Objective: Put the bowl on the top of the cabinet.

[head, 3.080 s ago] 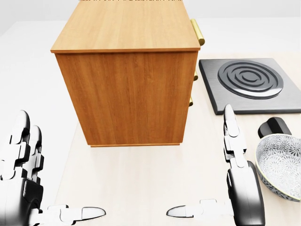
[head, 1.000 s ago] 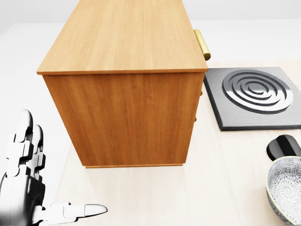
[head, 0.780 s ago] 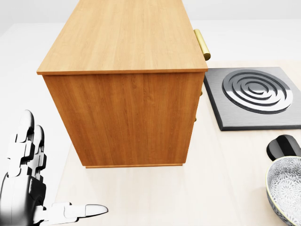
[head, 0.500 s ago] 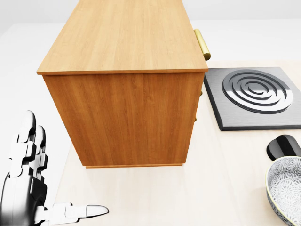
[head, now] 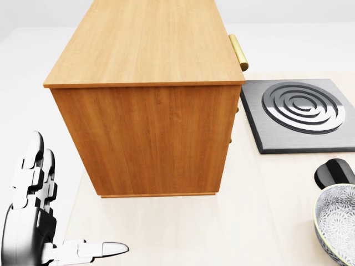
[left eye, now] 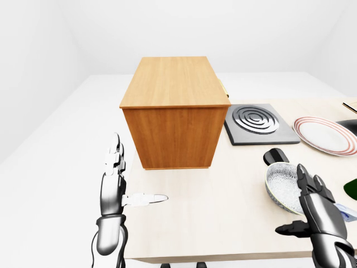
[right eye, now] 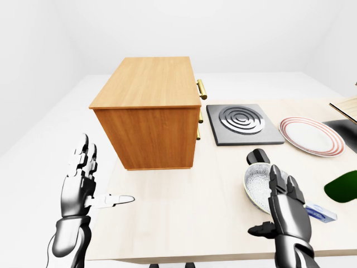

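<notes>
My right hand [right eye: 284, 209] is spread wide at 5 o'clock of the bowl [right eye: 262, 187] on the tabletop [right eye: 184, 218], left hand [right eye: 83, 184] spread too, so a sloppy scoop could tip it before the cabinet [right eye: 148, 111].

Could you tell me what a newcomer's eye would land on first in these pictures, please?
The wooden cabinet dominates, standing on the pale table at centre-left of the right-eye view, its top bare. Next come the robot's two white hands, both open: the left hand raised at lower left, the right hand at lower right, just below the patterned bowl. Above the bowl lie a dark burner plate and a red-rimmed plate.
</notes>
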`<state>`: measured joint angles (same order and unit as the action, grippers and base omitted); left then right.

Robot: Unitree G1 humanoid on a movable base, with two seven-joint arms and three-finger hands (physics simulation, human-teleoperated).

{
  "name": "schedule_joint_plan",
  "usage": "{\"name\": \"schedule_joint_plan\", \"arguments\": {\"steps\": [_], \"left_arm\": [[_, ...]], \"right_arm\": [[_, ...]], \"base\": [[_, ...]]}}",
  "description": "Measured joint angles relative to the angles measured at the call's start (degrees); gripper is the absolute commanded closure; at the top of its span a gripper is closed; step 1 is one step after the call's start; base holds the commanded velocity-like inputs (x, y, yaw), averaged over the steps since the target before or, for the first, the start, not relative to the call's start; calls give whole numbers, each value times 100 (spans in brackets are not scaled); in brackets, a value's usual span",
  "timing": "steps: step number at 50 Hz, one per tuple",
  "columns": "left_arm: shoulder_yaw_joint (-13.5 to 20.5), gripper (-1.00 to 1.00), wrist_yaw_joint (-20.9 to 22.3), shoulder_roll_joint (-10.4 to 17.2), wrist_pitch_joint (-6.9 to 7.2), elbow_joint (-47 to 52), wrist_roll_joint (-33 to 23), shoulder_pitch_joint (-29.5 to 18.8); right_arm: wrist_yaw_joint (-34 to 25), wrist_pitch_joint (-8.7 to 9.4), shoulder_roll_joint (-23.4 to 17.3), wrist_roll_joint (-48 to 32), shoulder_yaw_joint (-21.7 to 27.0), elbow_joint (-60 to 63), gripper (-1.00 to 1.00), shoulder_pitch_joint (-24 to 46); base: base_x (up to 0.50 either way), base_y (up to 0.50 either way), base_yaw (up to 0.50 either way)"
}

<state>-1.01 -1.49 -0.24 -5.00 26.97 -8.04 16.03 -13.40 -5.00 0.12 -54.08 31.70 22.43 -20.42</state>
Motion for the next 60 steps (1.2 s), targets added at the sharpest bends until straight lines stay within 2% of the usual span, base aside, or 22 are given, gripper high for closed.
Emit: {"name": "schedule_joint_plan", "arguments": {"steps": [55, 56, 57, 58, 59, 60], "left_arm": [[-18, -100, 14, 6, 0, -64, -14, -12], [-19, -100, 13, 6, 0, -67, -15, -13], [-20, -100, 12, 6, 0, -69, -16, -14], [-21, -100, 11, 6, 0, -70, -17, -14], [-22, -100, 10, 6, 0, -70, -18, -15], [-23, -100, 9, 6, 0, -66, -18, -15]], "right_arm": [[1279, 0, -574, -666, -754, -1701, -100, -19], [1284, 0, -578, -663, -759, -1715, -69, -22], [1291, 0, -582, -657, -763, -1729, -60, -25], [1291, 0, -585, -651, -767, -1740, -4, -28], [1290, 0, -588, -645, -770, -1746, 100, -32], [1289, 0, -591, -638, -774, -1752, 100, -34]], "base": [[0, 0, 0], [0, 0, 0], [0, 0, 0], [0, 0, 0], [0, 0, 0], [0, 0, 0]]}}
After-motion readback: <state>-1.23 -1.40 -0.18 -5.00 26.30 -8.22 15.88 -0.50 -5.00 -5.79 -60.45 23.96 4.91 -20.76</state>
